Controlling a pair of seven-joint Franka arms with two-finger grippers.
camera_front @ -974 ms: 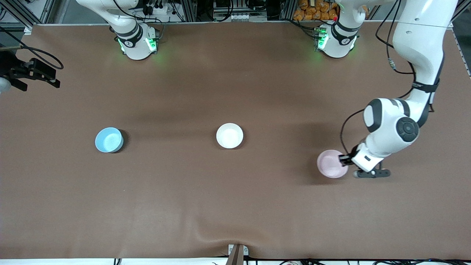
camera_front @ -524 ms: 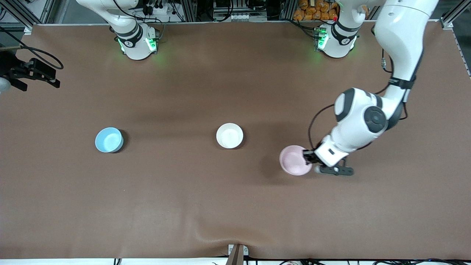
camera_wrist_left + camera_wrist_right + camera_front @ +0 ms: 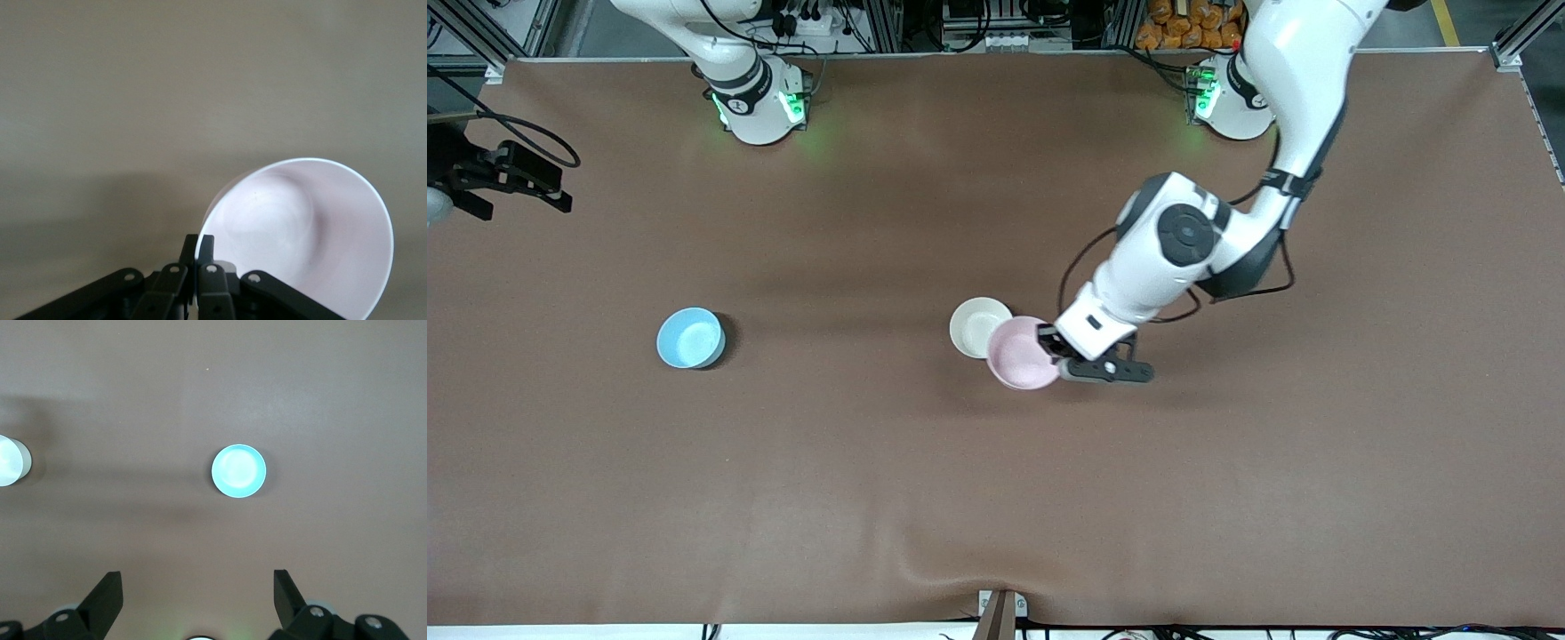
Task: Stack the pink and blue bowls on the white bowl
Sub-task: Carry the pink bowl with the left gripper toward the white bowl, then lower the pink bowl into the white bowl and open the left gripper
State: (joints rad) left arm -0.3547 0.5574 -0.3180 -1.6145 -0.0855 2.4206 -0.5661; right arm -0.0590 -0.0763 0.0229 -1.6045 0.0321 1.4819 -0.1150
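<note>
We see a bench (image 3: 871,498) covered edge to edge in brown cloth, which wrinkles at the edge nearest the front camera. Along the edge farthest from that camera stand both arm bases with green lights, and past them aluminium framing and cables. We take the white bowl (image 3: 974,325), at mid-bench, as our landmark. The pink bowl (image 3: 1021,354) hangs in the air, its rim overlapping the white bowl's camera-side edge toward the left arm's end. The left tool (image 3: 1052,348) is clamped on that pink bowl's rim; in the left wrist view its fingers (image 3: 206,248) sit pressed together over the rim of the pink bowl (image 3: 303,230). The blue bowl (image 3: 690,338) rests on the bench, well apart from the white bowl, toward the right arm's end. The right arm waits. In its wrist view the right tool (image 3: 197,600) hangs spread wide, holding nothing, over the blue bowl (image 3: 239,471).
</note>
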